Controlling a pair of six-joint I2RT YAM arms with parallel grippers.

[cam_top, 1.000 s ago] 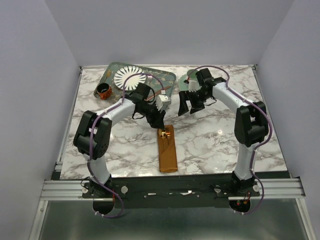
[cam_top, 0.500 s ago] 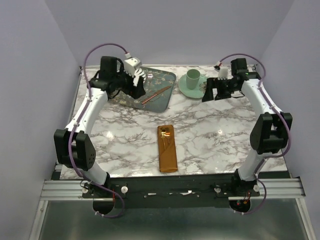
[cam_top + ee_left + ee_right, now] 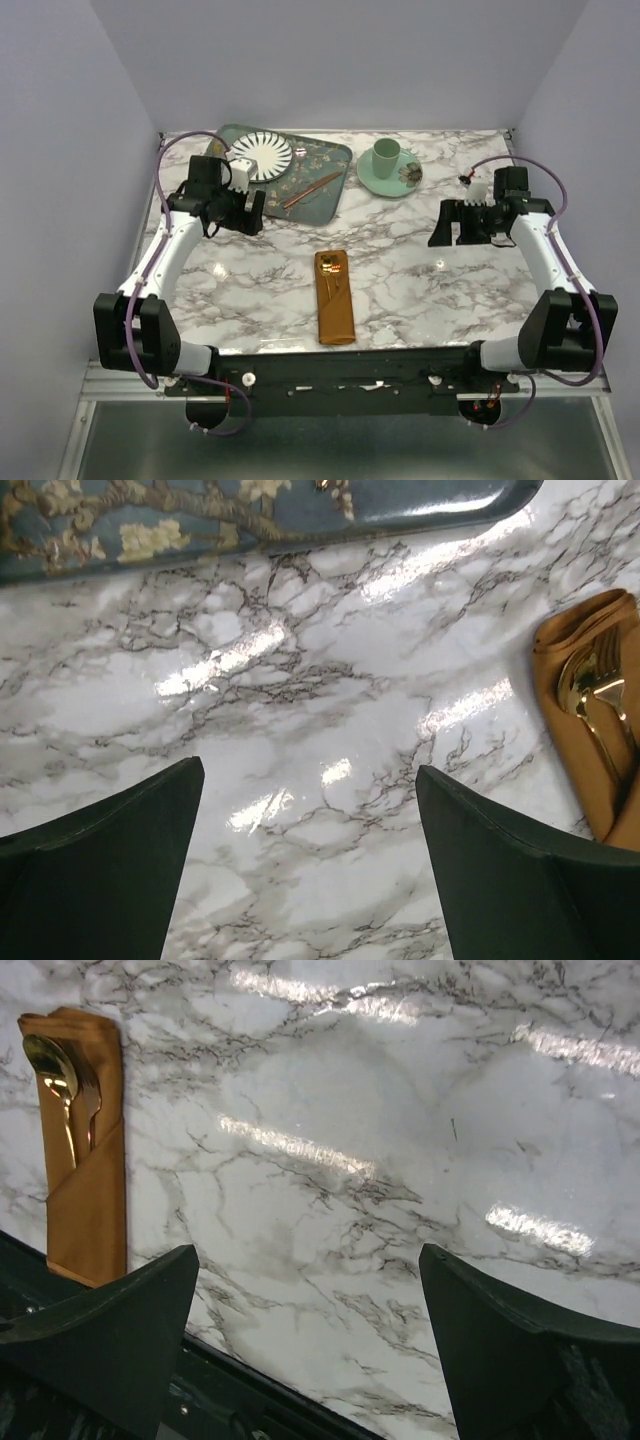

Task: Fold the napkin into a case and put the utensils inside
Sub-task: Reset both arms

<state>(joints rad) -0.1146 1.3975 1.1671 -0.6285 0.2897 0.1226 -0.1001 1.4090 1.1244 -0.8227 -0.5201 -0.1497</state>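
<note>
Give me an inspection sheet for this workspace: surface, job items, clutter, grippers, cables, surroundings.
Surface: marble table, glossy, no spills seen.
Job's things: case lies centre-front, utensils poking from its top; one copper piece lies on the tray.
Clutter: plate on the tray; cup on saucer, far side.
Grippers: left gripper and right gripper, jaws open, empty, above bare marble.
Cables: purple cables follow both arms, no snag seen.
Surroundings: plain walls, nothing seen.

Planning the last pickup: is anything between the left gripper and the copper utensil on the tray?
Nothing visible blocks it. The left gripper hangs open beside the tray; the copper utensil lies alone on the tray's bare part, only the rim between. The plate sits farther back.
</note>
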